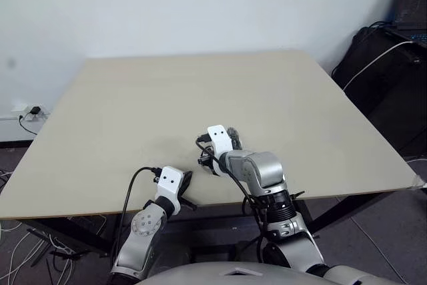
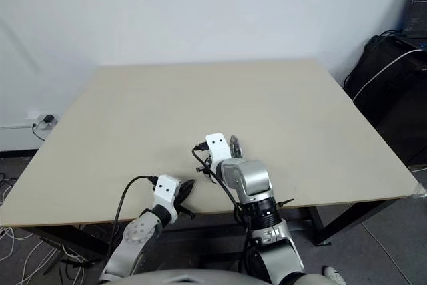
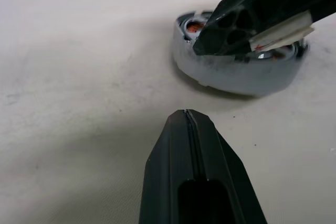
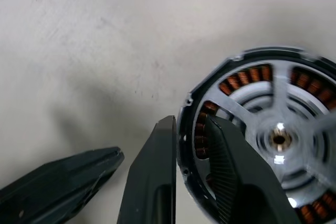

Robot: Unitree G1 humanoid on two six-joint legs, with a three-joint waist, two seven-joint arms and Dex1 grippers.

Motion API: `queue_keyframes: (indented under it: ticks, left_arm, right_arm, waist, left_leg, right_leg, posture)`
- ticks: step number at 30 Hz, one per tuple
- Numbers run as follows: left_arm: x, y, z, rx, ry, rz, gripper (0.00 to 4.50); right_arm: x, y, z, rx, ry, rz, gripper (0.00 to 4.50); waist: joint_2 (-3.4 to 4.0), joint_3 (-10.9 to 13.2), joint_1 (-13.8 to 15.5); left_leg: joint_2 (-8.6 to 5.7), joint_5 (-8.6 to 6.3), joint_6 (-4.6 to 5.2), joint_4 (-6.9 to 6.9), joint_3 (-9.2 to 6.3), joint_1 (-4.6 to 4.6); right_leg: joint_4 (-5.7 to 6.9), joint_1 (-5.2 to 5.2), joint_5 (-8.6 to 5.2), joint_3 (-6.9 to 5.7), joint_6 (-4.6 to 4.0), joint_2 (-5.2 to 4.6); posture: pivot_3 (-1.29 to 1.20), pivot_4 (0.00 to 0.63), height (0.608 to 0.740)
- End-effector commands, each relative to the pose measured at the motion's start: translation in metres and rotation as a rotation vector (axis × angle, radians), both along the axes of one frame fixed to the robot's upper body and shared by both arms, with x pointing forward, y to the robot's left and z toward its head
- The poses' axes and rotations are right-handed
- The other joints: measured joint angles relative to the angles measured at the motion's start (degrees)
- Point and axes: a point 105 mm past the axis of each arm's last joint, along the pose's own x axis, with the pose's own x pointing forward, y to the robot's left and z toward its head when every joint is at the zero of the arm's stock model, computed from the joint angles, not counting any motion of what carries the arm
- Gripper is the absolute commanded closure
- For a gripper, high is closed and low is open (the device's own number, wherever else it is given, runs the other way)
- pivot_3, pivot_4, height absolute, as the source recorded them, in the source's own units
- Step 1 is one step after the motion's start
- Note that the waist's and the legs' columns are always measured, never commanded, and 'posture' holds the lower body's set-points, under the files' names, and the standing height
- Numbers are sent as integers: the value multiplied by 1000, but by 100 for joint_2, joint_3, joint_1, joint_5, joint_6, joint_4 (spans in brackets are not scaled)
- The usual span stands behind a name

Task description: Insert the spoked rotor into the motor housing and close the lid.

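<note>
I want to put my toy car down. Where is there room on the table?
Lots of room: the table is bare from the far edge down toward the robot. It is crowded only at the near edge, where both tools meet by the motor housing.

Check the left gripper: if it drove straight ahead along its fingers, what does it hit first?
Probably the motor housing, which sits on the table ahead of the shut left gripper. The right gripper's finger hangs across the housing's top, so depth decides which comes first.

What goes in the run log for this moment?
right gripper: straddling motor housing rim | left gripper: shut, beside housing | table
</note>
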Motion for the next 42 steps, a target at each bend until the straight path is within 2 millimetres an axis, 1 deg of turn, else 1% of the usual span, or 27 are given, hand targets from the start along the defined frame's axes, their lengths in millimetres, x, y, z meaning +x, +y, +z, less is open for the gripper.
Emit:
queue_keyframes:
  ticks: [1,3,7,10,14,16,19,21,25,27,29,32,35,38,40,42]
  left_arm:
    - [5,-3,10,-19,-38,-6,4500]
    - [6,-4,10,-19,-39,-11,4500]
    - [7,-5,10,-20,-39,-16,4500]
    - [7,-5,10,-20,-39,-18,4500]
    - [7,-5,10,-19,-39,-18,4500]
    - [7,-5,10,-19,-38,-17,4500]
    - [7,-5,10,-19,-39,-16,4500]
    - [7,-4,10,-19,-39,-17,4500]
    - [7,-4,11,-18,-41,-20,4500]
    - [8,-4,11,-17,-43,-23,4500]
    - [8,-3,11,-16,-43,-27,4500]
    - [8,-3,12,-14,-43,-31,4500]
    - [8,-2,12,-12,-43,-34,4500]
    - [7,-1,12,-9,-41,-36,4500]
    - [8,-1,12,-7,-41,-38,4500]
    - [8,-1,12,-6,-40,-40,4500]
  right_arm:
    - [4,9,19,46,-77,2,3683]
    - [5,9,20,46,-89,-3,3683]
    - [6,9,20,62,-92,-14,3683]
    - [6,9,18,64,-88,-18,3112]
    - [7,12,22,75,-114,-1,1809]
    - [4,21,34,136,-151,52,1181]
    - [-1,32,51,231,-197,124,1181]
    - [-10,40,62,322,-196,175,1181]
    - [-25,51,90,559,-165,252,1181]
    - [-31,51,110,705,-173,274,1181]
    - [-31,48,130,818,-224,277,1181]
    - [-28,37,153,898,-347,242,1181]
    - [-21,21,166,875,-510,169,1181]
    - [-12,8,170,787,-648,80,1181]
    - [-1,-11,169,661,-781,-30,1181]
    - [11,-34,167,511,-904,-149,1181]
  waist:
    - [0,0,0]
    - [0,0,-2]
    - [0,0,-7]
    - [1,1,-21]
    - [1,1,-54]
    - [2,2,-72]
    - [4,4,-76]
    - [3,5,-76]
    - [0,7,-71]
    - [0,9,-70]
    - [2,11,-73]
    - [5,14,-73]
    - [8,17,-74]
    - [7,17,-73]
    - [6,16,-66]
    - [5,17,-56]
  left_leg:
    - [0,0,3,-3,-2,-1]
    - [0,11,29,-8,-2,-7]
    - [0,9,29,-23,-2,-8]
    - [0,9,30,-25,-2,-8]
    - [0,9,29,-25,-2,-8]
    - [0,9,29,-25,-2,-7]
    - [1,9,30,-25,-2,-8]
    - [2,9,30,-26,-3,-8]
    - [2,9,30,-25,-5,-8]
    - [2,9,30,-25,-6,-8]
    - [1,9,30,-25,-7,-9]
    - [2,8,30,-27,-8,-9]
    - [2,8,30,-30,-7,-11]
    - [1,7,30,-31,-8,-11]
    - [1,7,31,-31,-7,-11]
    - [0,6,29,-31,-7,-11]
  right_leg:
    - [-1,-2,-3,0,-5,0]
    - [-3,-11,-7,0,-11,-2]
    - [-7,-17,-10,1,-17,-5]
    - [-7,-18,-12,0,-19,-4]
    - [-7,-18,-12,-1,-19,-4]
    - [-7,-18,-12,-1,-18,-3]
    - [-7,-18,-12,-1,-18,-3]
    - [-8,-18,-13,-1,-17,-3]
    - [-9,-15,-13,-2,-16,-3]
    - [-10,-15,-13,-3,-16,-3]
    - [-10,-15,-13,-4,-16,-4]
    - [-11,-16,-14,-4,-15,-3]
    - [-13,-17,-15,-3,-12,-5]
    - [-16,-16,-17,-2,-10,-5]
    - [-16,-17,-17,-2,-10,-6]
    - [-17,-15,-17,-2,-10,-7]
  posture:
    - [0,0,740]
    - [0,0,740]
    - [0,0,740]
    - [0,0,740]
    - [0,0,740]
    - [0,0,740]
    - [0,0,740]
    - [0,0,740]
    - [0,0,740]
    - [0,0,740]
    - [0,0,740]
    - [0,0,740]
    - [0,0,740]
    - [0,0,740]
    - [0,0,740]
    - [0,0,740]
